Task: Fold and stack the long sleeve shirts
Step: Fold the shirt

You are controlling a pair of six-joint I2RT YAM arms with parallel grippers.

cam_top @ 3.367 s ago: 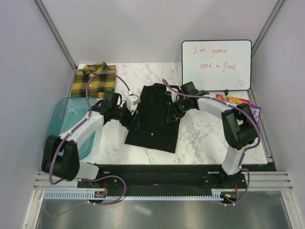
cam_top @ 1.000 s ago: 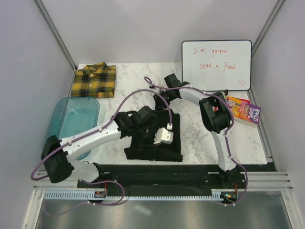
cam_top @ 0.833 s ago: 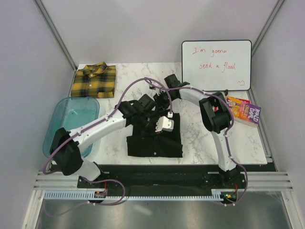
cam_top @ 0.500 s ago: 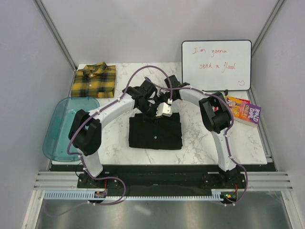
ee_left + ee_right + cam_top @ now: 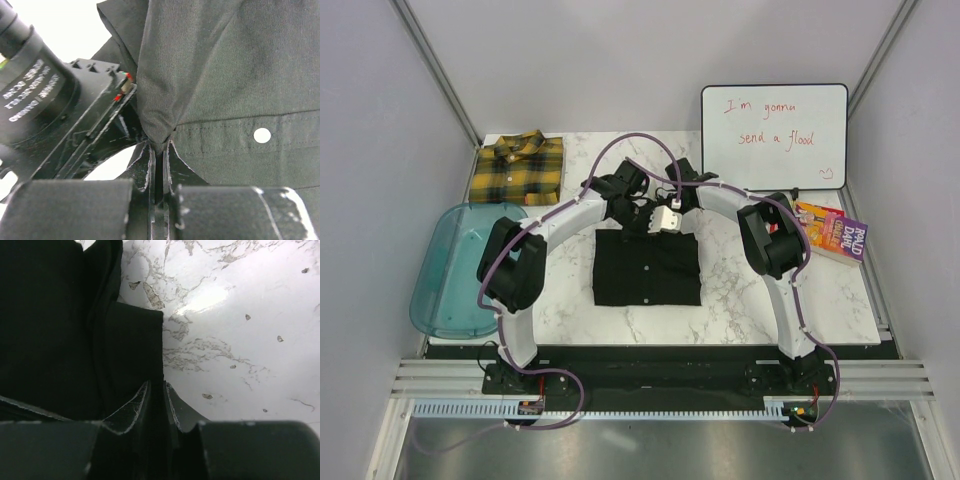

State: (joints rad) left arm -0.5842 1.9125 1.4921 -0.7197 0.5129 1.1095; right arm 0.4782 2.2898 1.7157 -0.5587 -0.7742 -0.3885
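The black shirt (image 5: 648, 270) is lying folded into a neat rectangle at the middle of the marble table (image 5: 750, 290), its button placket running across the top layer. Its far edge is being lifted slightly where both arms are meeting it.

The left gripper (image 5: 642, 222) is reaching in over that far edge. In its wrist view the left gripper (image 5: 157, 146) is pinching a raised fold of the dark cloth (image 5: 240, 75), jaws pressed together on it, with one small white button (image 5: 262, 135) showing on the placket beside the pinch.

The right gripper (image 5: 670, 202) is working just beside the left one at the same edge. In its wrist view the right gripper (image 5: 156, 385) is clamping closed on the shirt's edge, with the black cloth (image 5: 45, 330) filling the left of that view and bare marble lying to the right.

The plaid shirt (image 5: 517, 168) is sitting folded, collar up, at the far left corner of the table, well apart from the black one. A translucent blue tub (image 5: 455, 270) is resting at the table's left edge. A whiteboard (image 5: 775, 135) with red handwriting is leaning against the back wall on the right, and a book (image 5: 832, 232) is lying near the right edge below it.
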